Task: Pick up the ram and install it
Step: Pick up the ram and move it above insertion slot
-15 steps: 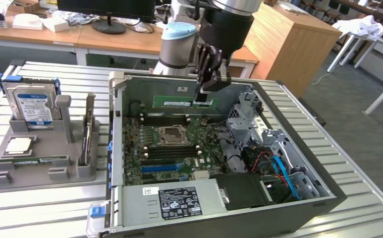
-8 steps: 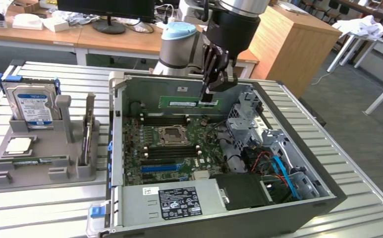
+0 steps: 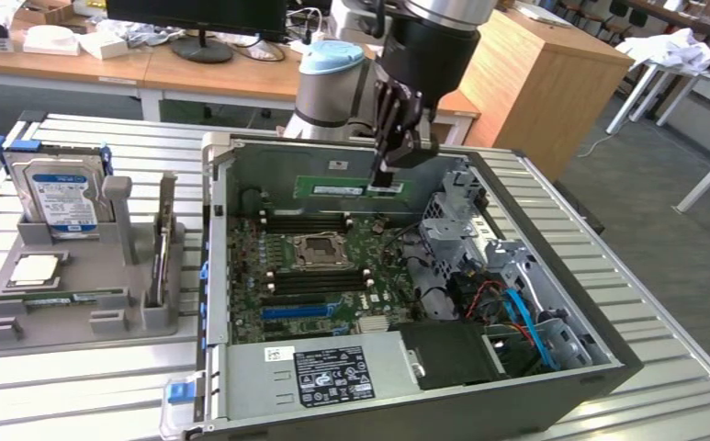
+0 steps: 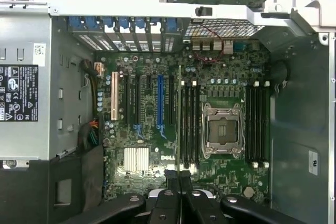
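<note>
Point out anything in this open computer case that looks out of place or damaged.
Nothing looks damaged or spilled. The ram is not in a slot: the gripper holds it roughly level above the motherboard. The processor socket appears empty.

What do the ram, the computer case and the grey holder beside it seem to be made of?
The ram: thin green circuit board, likely fibreglass laminate, matte. The computer case: sheet metal, probably steel, dull grey, with folded edges and punched holes. The grey holder: probably plastic, judging by its uniform matte grey and blocky shapes; moulded or printed, I cannot tell.
</note>
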You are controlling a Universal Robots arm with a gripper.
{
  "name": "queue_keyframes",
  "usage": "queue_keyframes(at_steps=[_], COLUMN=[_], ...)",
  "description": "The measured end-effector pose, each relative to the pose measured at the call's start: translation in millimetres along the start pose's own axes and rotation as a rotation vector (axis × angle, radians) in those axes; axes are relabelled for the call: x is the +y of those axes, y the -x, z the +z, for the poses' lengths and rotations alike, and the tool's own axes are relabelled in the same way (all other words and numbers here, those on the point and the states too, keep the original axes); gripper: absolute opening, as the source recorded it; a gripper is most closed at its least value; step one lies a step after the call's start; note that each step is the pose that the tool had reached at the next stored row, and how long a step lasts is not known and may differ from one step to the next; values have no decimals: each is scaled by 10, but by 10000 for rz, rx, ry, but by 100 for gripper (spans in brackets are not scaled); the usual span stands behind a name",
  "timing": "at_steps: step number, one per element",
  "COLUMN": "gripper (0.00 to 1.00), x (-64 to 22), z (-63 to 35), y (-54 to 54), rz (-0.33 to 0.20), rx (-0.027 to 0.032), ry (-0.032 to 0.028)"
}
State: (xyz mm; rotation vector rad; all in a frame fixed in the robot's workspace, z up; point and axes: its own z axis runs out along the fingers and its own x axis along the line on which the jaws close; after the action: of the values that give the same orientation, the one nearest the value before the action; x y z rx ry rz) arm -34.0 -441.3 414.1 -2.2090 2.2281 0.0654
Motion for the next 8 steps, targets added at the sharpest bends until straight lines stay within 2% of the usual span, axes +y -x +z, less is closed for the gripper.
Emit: queue_keyframes(at_steps=[8], gripper=[12], x=[1], z=[8], y=[99], rz=[0], rx=[-1], ry=[0])
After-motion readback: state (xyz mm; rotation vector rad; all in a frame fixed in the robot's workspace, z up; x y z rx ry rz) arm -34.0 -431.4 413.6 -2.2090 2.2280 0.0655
